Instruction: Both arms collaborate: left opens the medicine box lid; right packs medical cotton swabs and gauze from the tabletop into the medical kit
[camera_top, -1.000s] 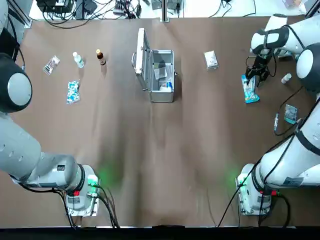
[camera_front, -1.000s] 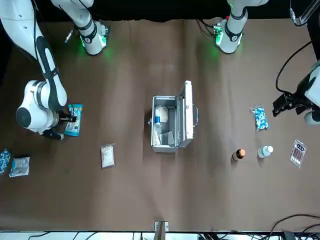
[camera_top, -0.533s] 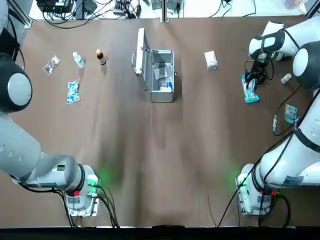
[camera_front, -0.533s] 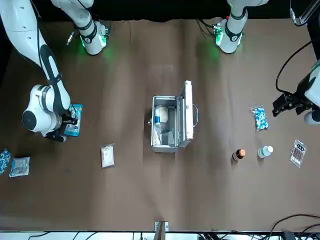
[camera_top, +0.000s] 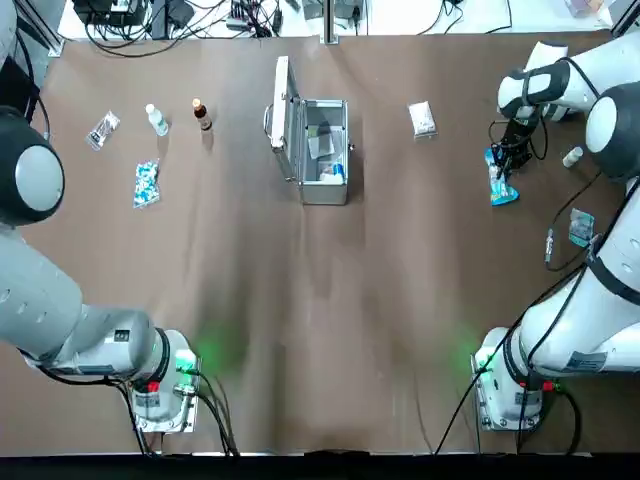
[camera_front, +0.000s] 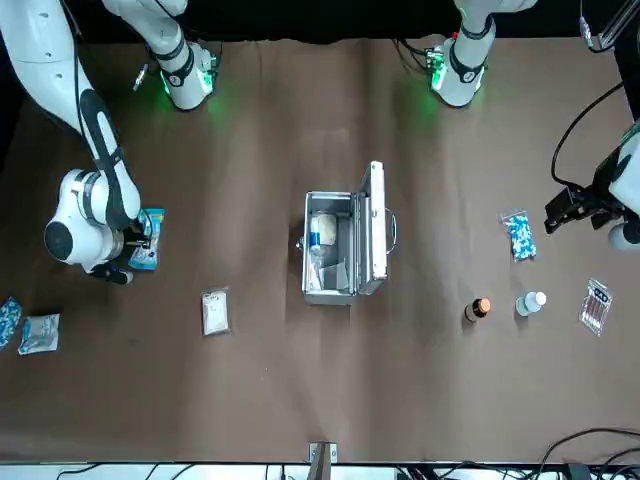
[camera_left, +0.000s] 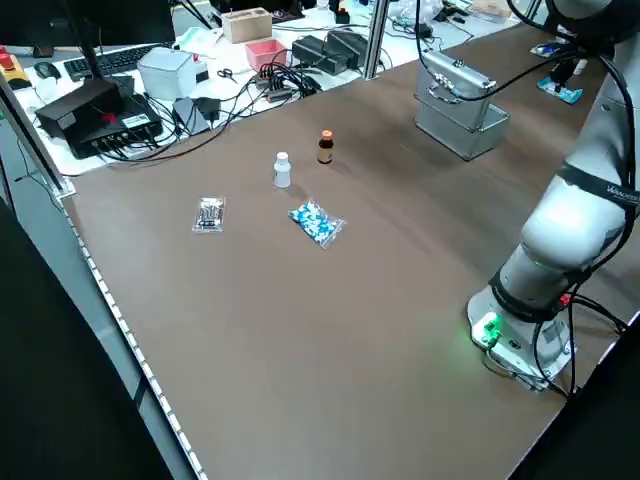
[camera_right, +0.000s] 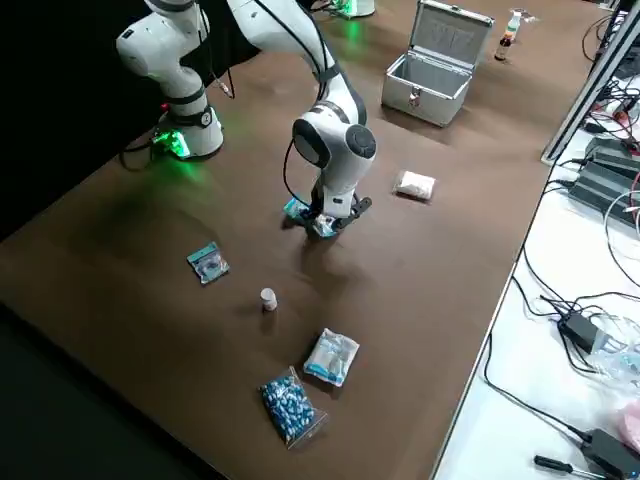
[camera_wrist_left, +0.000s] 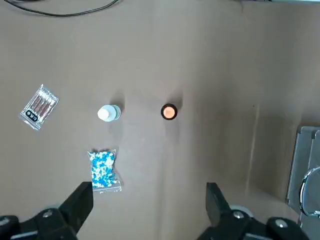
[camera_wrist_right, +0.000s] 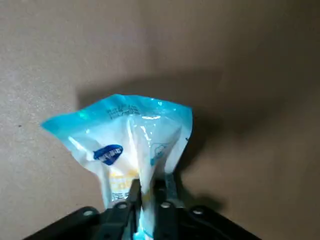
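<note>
The silver medicine box (camera_top: 325, 196) stands mid-table with its lid (camera_top: 283, 112) already raised, so the left gripper (camera_wrist_left: 150, 187), parked fingers apart over the table's left side, has seemingly finished. At far right, the right gripper (camera_wrist_right: 146, 189) pinches the blue swab packet (camera_wrist_right: 117, 112), perhaps just off the table; that and the white gauze packet (camera_top: 422, 119), lying between, remain to pack.

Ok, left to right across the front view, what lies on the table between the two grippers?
White packet, open metal case, brown bottle, blue-and-white speckled packet, white bottle.
</note>
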